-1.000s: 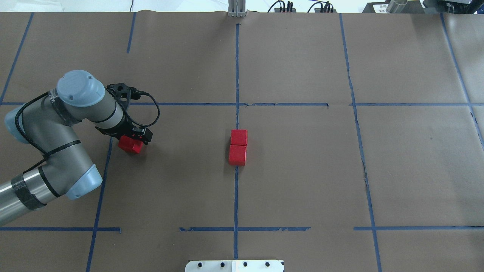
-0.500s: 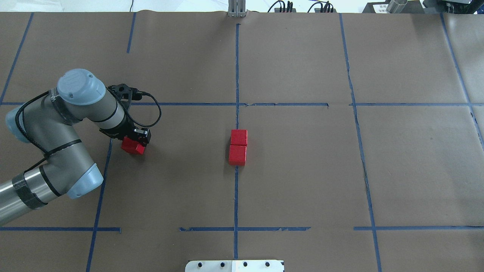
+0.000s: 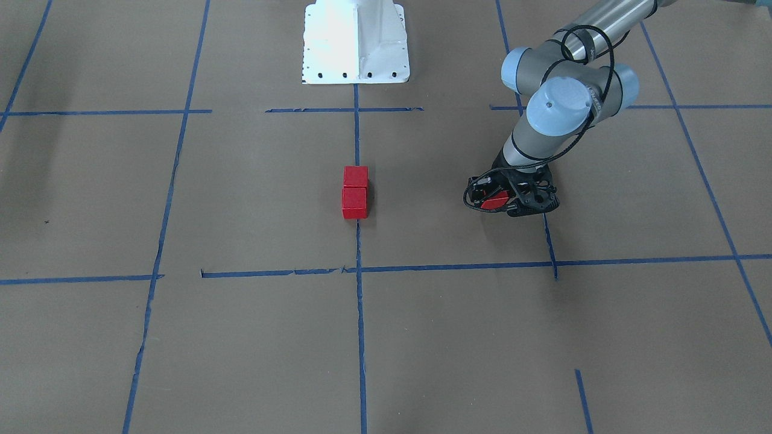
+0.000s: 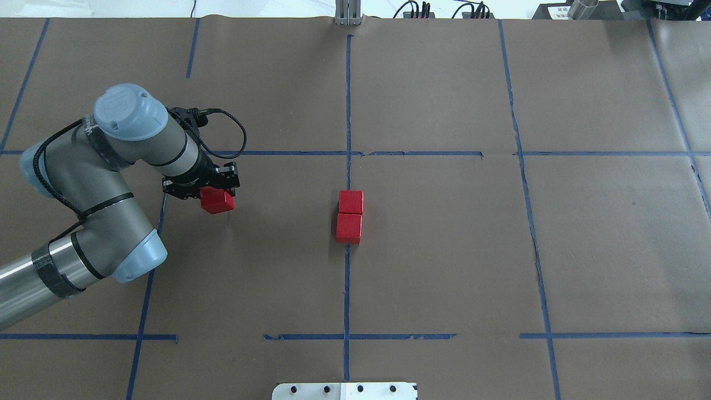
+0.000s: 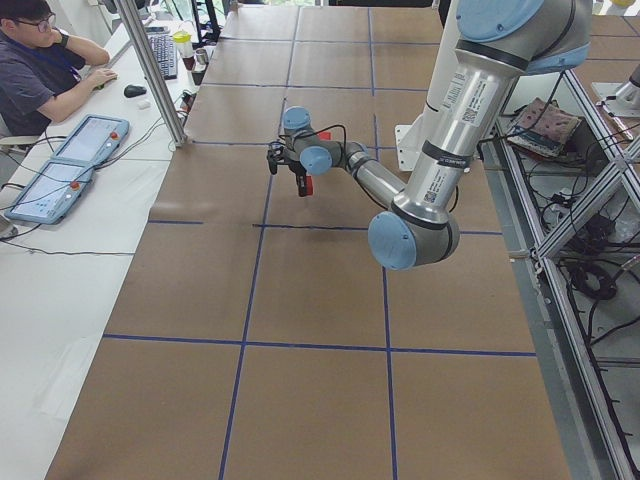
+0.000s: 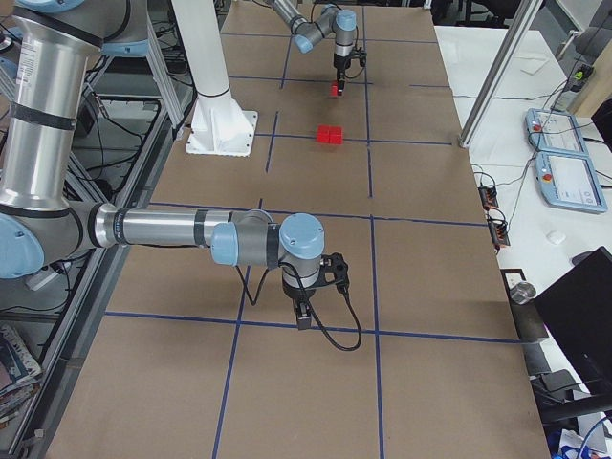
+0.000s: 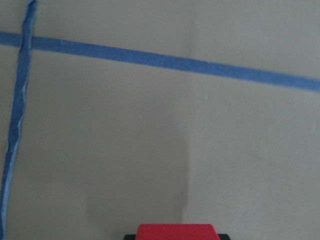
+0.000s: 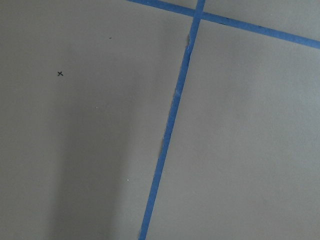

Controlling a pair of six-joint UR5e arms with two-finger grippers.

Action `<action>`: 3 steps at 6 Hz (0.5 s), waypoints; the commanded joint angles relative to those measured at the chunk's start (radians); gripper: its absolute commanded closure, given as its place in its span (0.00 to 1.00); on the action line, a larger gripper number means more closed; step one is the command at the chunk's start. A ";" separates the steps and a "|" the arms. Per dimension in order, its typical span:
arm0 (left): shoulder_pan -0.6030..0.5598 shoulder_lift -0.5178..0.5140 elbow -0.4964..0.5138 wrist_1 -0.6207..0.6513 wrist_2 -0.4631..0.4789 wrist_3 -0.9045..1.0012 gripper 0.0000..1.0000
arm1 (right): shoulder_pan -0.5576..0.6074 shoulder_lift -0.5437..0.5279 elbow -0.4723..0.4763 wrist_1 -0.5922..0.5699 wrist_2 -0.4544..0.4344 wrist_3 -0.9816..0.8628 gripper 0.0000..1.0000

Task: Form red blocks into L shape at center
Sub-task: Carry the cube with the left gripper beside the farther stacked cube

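Left of center (image 4: 422, 244) — left fingers (image 4: 219, 186) pinch red block (image 4: 217, 202) | red pair (image 4: 350, 217) abuts on tape line (image 4: 347, 289) | right fingers (image 6: 302, 316): empty, open or shut cannot tell

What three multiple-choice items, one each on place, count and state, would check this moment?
1. Where does the pair of red blocks lie?
A. On the vertical blue tape line at the center, touching each other
B. In a far corner
C. Stacked one on the other

2. How many red blocks show in all?
A. Two
B. Three
C. Five

3. What is the left hand doing?
A. Open above bare paper
B. Shut on the third red block
C. Pressing on the pair

Answers:
1 A: the overhead view shows them abutting on the line.
2 B: two lie on the line and one is in the hand.
3 B: the overhead view shows that block clamped in it.
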 commanded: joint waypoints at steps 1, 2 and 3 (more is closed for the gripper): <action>0.007 -0.057 -0.015 0.021 0.064 -0.494 0.83 | 0.000 0.000 0.000 0.000 0.000 -0.001 0.00; 0.029 -0.079 -0.022 0.043 0.071 -0.695 0.79 | 0.001 -0.002 0.000 0.000 0.000 -0.001 0.00; 0.081 -0.125 -0.014 0.107 0.071 -0.887 0.77 | 0.002 -0.002 0.000 0.002 0.000 -0.001 0.00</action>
